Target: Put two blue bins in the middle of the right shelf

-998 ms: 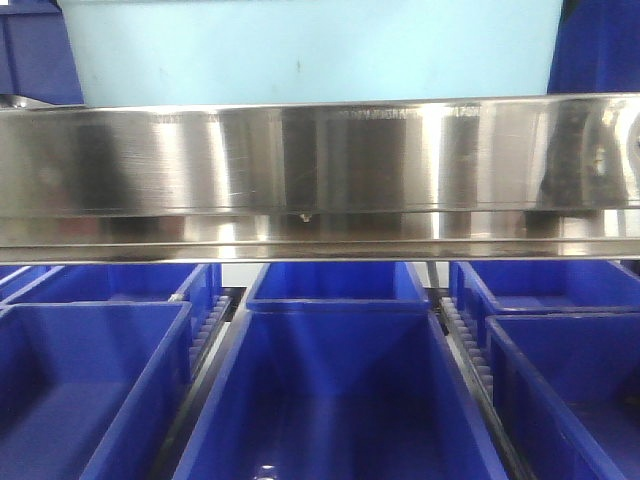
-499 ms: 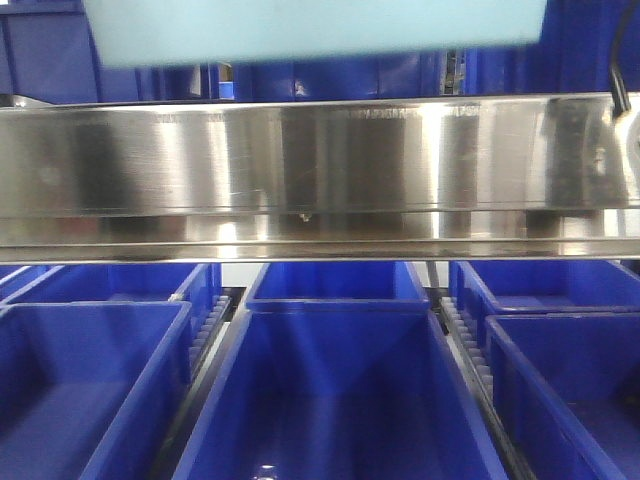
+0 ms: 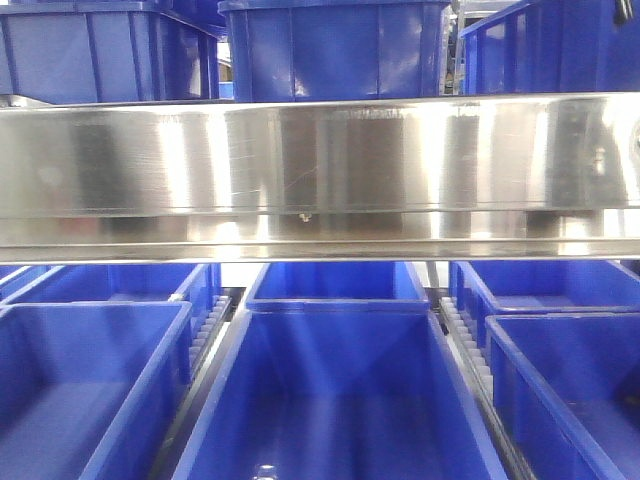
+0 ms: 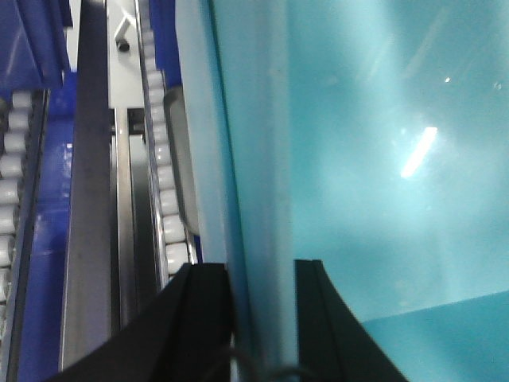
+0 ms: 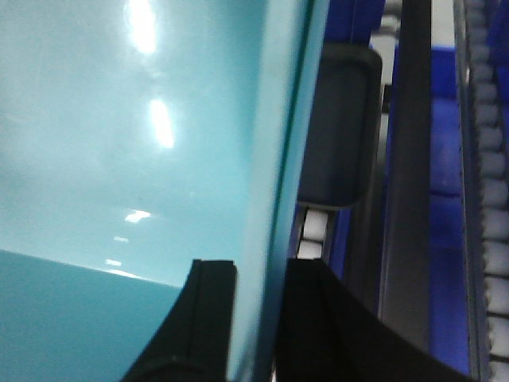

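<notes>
Aqua bin walls clamped by left gripper and right gripper, roller tracks just beside.

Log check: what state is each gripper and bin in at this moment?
left gripper: shut on the pale blue bin, fingers straddling its wall
right gripper: shut on the same bin's wall
pale blue bin: held by both grippers, visible interior empty
lower royal-blue bins: under the steel rail, open, empty where visible
upper royal-blue bins: upright behind the rail, contents hidden
</notes>
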{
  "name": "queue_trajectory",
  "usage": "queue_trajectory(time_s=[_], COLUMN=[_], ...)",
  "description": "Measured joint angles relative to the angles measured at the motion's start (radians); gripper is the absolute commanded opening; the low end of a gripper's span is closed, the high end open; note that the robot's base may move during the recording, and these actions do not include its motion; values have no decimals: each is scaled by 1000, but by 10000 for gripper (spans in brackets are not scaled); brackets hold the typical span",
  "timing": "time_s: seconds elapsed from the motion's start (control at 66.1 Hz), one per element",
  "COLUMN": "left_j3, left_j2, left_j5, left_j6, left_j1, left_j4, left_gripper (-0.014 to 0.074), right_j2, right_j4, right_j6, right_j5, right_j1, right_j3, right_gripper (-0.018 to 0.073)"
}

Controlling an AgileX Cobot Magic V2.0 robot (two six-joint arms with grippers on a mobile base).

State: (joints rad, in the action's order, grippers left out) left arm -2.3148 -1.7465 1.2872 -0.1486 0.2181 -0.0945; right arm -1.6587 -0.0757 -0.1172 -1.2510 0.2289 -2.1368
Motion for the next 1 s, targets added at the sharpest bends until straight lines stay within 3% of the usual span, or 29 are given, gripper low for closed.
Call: queue_trajectory(time_s=[0.998], left_j3=[-5], left_j2=[0], left_j5=[4], left_j6=[0], left_j1=[0], left_j4=[8], left_gripper=[-111], right_j2=[0], right_j4=[-2], right_j6=[2], right_j5=[2], right_j1=[0], right_j3=[-5], right_gripper=[-163])
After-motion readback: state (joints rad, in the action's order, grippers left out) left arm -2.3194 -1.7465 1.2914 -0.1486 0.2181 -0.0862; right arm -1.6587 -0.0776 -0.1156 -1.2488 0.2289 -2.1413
